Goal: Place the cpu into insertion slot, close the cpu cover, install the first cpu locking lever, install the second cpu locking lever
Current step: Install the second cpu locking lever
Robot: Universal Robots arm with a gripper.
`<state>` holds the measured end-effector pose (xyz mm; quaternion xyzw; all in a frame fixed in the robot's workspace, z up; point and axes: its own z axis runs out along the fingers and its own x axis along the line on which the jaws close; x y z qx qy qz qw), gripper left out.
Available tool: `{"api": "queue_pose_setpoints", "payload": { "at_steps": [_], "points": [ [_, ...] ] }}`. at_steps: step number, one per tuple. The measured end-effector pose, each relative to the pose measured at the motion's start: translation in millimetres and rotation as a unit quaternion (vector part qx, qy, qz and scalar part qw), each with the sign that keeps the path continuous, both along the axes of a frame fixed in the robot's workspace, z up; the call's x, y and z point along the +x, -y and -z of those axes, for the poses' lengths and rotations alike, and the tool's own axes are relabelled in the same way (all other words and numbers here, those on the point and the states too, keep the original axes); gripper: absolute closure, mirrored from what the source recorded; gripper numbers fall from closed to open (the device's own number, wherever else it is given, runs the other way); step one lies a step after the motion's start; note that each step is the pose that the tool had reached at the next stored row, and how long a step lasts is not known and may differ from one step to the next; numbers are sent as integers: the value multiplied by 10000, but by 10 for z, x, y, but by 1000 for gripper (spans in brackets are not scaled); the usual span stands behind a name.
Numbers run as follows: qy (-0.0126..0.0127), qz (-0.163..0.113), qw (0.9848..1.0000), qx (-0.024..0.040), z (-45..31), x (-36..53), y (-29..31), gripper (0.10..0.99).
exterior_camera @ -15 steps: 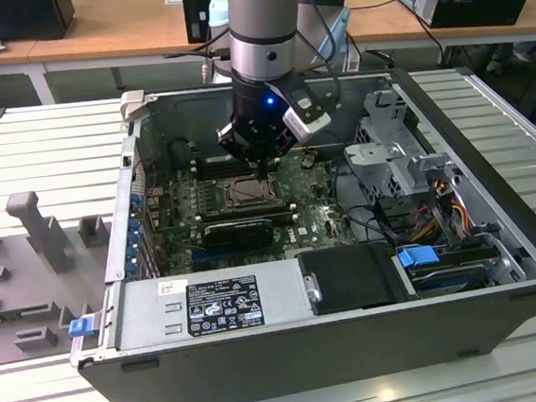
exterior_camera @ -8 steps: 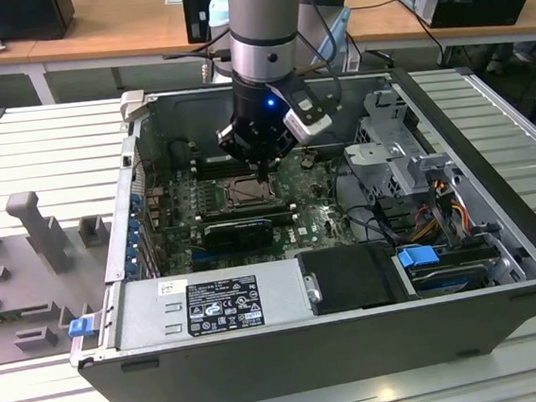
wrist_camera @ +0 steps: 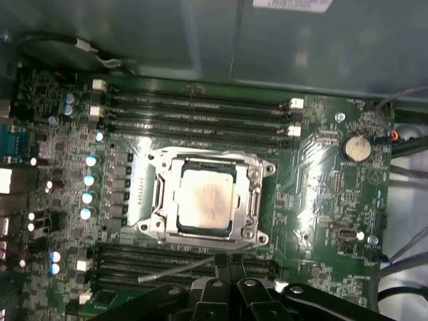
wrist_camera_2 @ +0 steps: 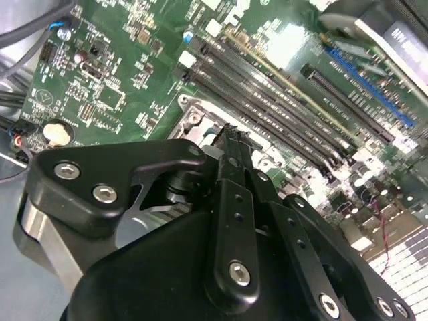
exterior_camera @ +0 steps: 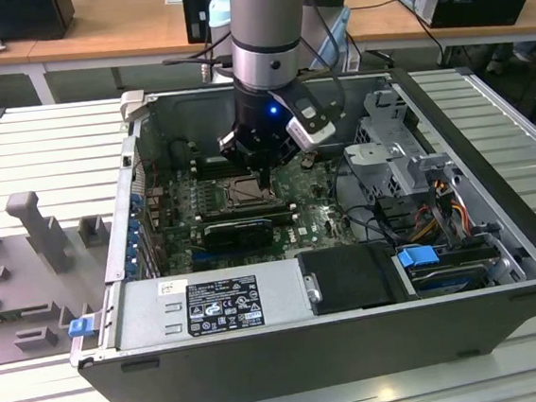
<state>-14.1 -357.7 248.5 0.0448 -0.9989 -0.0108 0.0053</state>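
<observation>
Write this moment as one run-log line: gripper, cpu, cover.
gripper: shut, empty, beside the slot | cpu: seated in slot | cover: down around cpu

One chip (wrist_camera: 206, 200) sits in one socket (wrist_camera: 257, 199) just ahead of the one gripper (wrist_camera: 227, 259), under one metal cover frame (wrist_camera: 162, 194). Beyond the socket from the gripper run four long black memory slots (wrist_camera: 194, 114). One round coin battery (wrist_camera: 355, 147) lies off to the side.
</observation>
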Motion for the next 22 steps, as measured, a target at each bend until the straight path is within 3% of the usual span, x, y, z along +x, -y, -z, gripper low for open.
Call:
{"api": "queue_pose_setpoints", "payload": {
  "at_steps": [2, 4, 22],
  "points": [
    [-19, 0, 9999, 141, 1, 0, 59, 980],
    [-40, 1, 9994, 341, 1, 0, 114, 980],
    [-40, 1, 9993, 359, 2, 0, 147, 980]
  ]
}}
